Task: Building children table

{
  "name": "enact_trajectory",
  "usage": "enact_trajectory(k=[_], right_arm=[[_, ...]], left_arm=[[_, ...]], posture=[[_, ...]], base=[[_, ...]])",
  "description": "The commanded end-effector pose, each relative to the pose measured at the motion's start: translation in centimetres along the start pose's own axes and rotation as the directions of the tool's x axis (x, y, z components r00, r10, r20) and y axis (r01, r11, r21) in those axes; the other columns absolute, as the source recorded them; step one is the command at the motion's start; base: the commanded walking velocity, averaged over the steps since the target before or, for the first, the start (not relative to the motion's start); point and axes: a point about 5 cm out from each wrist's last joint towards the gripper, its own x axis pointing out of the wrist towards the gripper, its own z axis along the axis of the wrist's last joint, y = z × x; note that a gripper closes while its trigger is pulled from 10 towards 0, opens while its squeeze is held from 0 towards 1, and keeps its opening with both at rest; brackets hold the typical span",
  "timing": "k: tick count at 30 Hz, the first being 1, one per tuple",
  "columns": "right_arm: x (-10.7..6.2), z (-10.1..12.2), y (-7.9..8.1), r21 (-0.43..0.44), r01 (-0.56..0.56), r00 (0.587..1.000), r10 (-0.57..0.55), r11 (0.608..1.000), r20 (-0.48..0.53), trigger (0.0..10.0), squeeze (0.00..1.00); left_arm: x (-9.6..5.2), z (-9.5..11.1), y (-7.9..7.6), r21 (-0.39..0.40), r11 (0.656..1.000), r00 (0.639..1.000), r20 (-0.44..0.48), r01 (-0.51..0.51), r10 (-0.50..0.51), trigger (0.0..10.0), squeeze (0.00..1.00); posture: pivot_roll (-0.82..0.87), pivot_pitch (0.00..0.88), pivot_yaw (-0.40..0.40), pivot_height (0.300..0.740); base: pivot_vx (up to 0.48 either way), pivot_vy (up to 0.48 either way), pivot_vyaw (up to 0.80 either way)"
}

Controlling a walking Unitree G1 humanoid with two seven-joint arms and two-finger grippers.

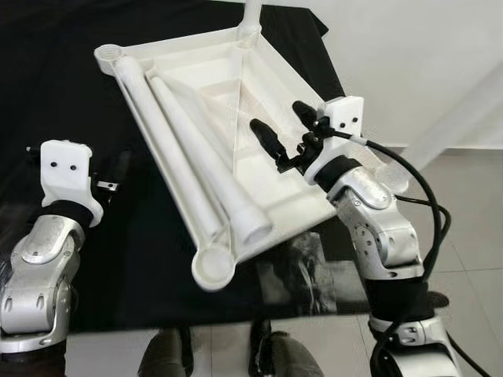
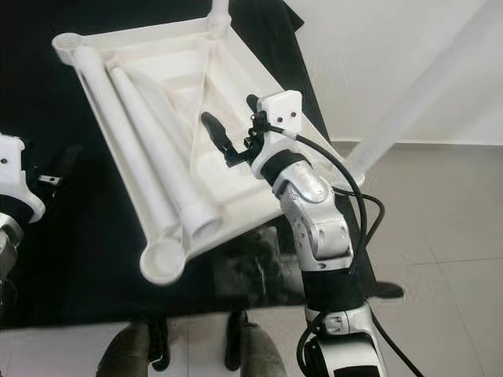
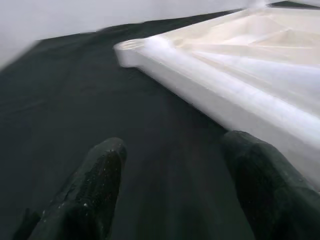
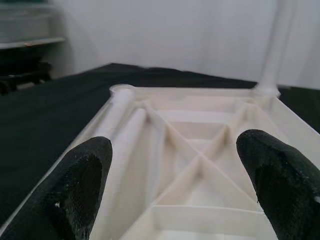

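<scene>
Tabletop: the white tabletop lies upside down on the black cloth, ribs up, turned cornerwise.
Loose legs: two white legs lie inside it along its 9 o'clock edge, side by side.
Fitted leg: one leg stands upright in the 12 o'clock corner socket.
Right pincer: the right pincer hovers over the tabletop's 3 o'clock side, fingers apart, holding nothing.
Left pincer: the left pincer is low over the cloth at 9 o'clock of the tabletop, fingers apart, just beside its edge.
</scene>
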Motion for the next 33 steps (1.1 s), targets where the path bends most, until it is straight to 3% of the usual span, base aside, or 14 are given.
enact_trajectory(k=[1, 11, 13, 14, 15, 17, 20, 23, 26, 30, 33], right_arm=[[-0.1, -0.3, 0.2, 0.007, -0.004, 1.0, 0.004, 1.0, -0.01, 10.0, 0.0], [-0.2, 0.0, -0.3, -0.017, 0.013, 1.0, -0.014, 1.0, -0.004, 10.0, 0.0], [-0.3, 0.3, -0.8, -0.14, -0.039, 0.999, 0.036, 0.989, -0.024, 10.0, 0.0], [-0.3, 0.3, -0.8, -0.14, -0.039, 0.999, 0.036, 0.989, -0.024, 10.0, 0.0], [-0.8, 0.5, -1.3, -0.239, -0.114, 0.993, 0.103, 0.964, -0.06, 10.0, 0.0], [-1.5, 0.4, -1.7, -0.339, -0.227, 0.972, 0.193, 0.913, -0.13, 10.0, 0.0], [-2.7, 0.2, -2.4, -0.407, -0.359, 0.928, 0.274, 0.84, -0.254, 10.0, 0.0], [-3.6, 0.0, -3.2, -0.437, -0.416, 0.898, 0.284, 0.797, -0.337, 10.0, 0.0], [-3.8, -0.1, -3.3, -0.44, -0.429, 0.89, 0.285, 0.789, -0.355, 10.0, 0.0], [-5.4, -2.0, -2.9, -0.422, -0.55, 0.805, 0.321, 0.721, -0.5, 10.0, 0.0], [-5.6, -2.2, -3.0, -0.426, -0.558, 0.798, 0.319, 0.712, -0.512, 10.0, 0.0]], left_arm=[[-0.3, -0.5, 0.0, 0.012, 1.0, 1.0, -0.02, 0.005, -0.005, 10.0, 0.0], [-0.2, -0.4, -0.3, 0.015, 1.0, 1.0, -0.009, 0.018, -0.018, 10.0, 0.0], [-0.3, -0.4, -0.6, 0.018, 1.0, 1.0, -0.011, 0.025, -0.025, 10.0, 0.0], [-0.3, -0.4, -0.6, 0.018, 1.0, 1.0, -0.011, 0.025, -0.025, 10.0, 0.0], [-0.2, -0.5, -0.7, 0.027, 0.999, 0.999, -0.012, 0.031, -0.031, 10.0, 0.0], [-0.2, -0.5, -0.9, 0.038, 0.998, 0.999, -0.01, 0.041, -0.041, 10.0, 0.0], [-0.3, -0.6, -1.1, 0.057, 0.997, 0.999, -0.006, 0.052, -0.052, 10.0, 0.0], [-0.3, -0.8, -1.4, 0.058, 0.996, 0.998, -0.007, 0.062, -0.061, 10.0, 0.0], [-0.3, -0.8, -1.5, 0.056, 0.996, 0.998, -0.007, 0.064, -0.063, 10.0, 0.0], [-0.3, -0.9, -1.8, 0.054, 0.996, 0.997, -0.009, 0.074, -0.074, 10.0, 0.0], [-0.3, -0.9, -1.8, 0.055, 0.996, 0.997, -0.008, 0.075, -0.074, 10.0, 0.0]], posture=[[0.01, 0.213, -0.097, 0.74], [0.02, 0.215, -0.097, 0.74], [0.02, 0.216, -0.093, 0.74], [0.02, 0.216, -0.093, 0.74], [0.02, 0.217, -0.094, 0.74], [0.02, 0.218, -0.091, 0.74], [0.02, 0.217, -0.092, 0.74], [0.02, 0.218, -0.092, 0.74], [0.02, 0.218, -0.092, 0.74], [0.01, 0.217, -0.09, 0.74], [0.01, 0.217, -0.088, 0.74]], base=[[0.0, 0.0, 0.0], [0.0, 0.0, 0.0], [0.0, 0.0, 0.0], [0.0, 0.0, 0.0], [0.0, 0.0, 0.0], [0.0, 0.0, 0.0], [0.0, 0.0, 0.0], [0.0, 0.0, 0.0], [0.0, 0.0, 0.0], [0.0, 0.0, 0.0], [0.0, 0.0, 0.0]])
